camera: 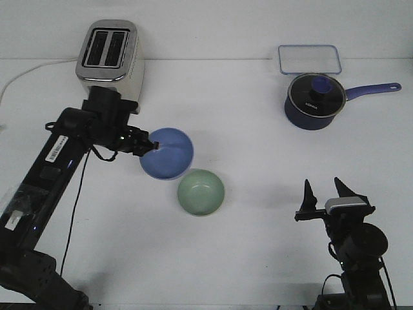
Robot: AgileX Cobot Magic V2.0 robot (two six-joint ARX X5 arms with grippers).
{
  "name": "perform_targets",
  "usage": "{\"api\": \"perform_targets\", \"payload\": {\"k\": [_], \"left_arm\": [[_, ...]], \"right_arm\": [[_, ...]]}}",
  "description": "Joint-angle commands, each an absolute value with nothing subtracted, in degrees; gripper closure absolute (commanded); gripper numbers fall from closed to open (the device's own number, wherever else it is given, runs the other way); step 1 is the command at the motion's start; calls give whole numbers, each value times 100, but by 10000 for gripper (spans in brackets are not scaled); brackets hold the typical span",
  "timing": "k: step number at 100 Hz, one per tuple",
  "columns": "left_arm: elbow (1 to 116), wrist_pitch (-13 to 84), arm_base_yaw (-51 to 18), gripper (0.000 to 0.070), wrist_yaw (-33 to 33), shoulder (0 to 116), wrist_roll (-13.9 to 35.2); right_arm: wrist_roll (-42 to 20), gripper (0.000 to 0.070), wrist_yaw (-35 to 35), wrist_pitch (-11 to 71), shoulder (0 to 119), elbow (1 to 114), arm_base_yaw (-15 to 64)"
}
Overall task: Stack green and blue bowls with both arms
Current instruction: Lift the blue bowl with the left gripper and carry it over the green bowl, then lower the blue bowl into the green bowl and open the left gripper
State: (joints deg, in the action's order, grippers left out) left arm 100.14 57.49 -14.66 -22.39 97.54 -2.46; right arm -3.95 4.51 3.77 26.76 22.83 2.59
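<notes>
Nearest the camera, at the lower left of the frame, the left arm (45,181) rises from its base as a long black jointed limb with a white barcode sticker, slanting up and to the right toward the centre. Its left gripper (152,146) points rightward, with its tips pinched on the near-left rim of the blue bowl (169,153). That bowl, glossy light periwinkle, is tilted, so its inside faces the camera; whether it still touches the white table (258,161) cannot be told.

Lower right of the frame holds the right arm (358,248), folded low and compact, grey wrist block on top. Its right gripper (324,188) points upward with its two pointed fingers spread apart and nothing between them, well apart from both bowls.

At upper left stands a silver two-slot toaster (110,57), just behind the left arm's wrist. At upper right sits a dark navy saucepan (314,102) with a glass lid and a long handle pointing right, and behind it a clear rectangular container (309,59) with a blue rim.

Just below and right of the blue bowl, the green bowl (201,192) rests upright on the table, pale mint, glossy and empty. The two rims lie just beside each other near the frame's centre.
</notes>
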Motion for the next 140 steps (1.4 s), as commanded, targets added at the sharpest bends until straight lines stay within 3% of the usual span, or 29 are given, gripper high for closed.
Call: {"api": "perform_targets", "payload": {"k": [1,42,60,140], "left_arm": [[10136,5741,-1693,696,-2279,9819,-368],[9924,5666,-2707,697,-2217,9926,-386],[9533,5437,-2823,696,-1907,9933,-381],[9229,5105,-3131,696,-1911,10479,-298]], "right_arm": [[-464,186,447,305,2698,2281,270],[-467,186,449,305,2698,2281,270],[-467,186,449,305,2698,2281,270],[-467,186,449,307,2698,2281,270]]}}
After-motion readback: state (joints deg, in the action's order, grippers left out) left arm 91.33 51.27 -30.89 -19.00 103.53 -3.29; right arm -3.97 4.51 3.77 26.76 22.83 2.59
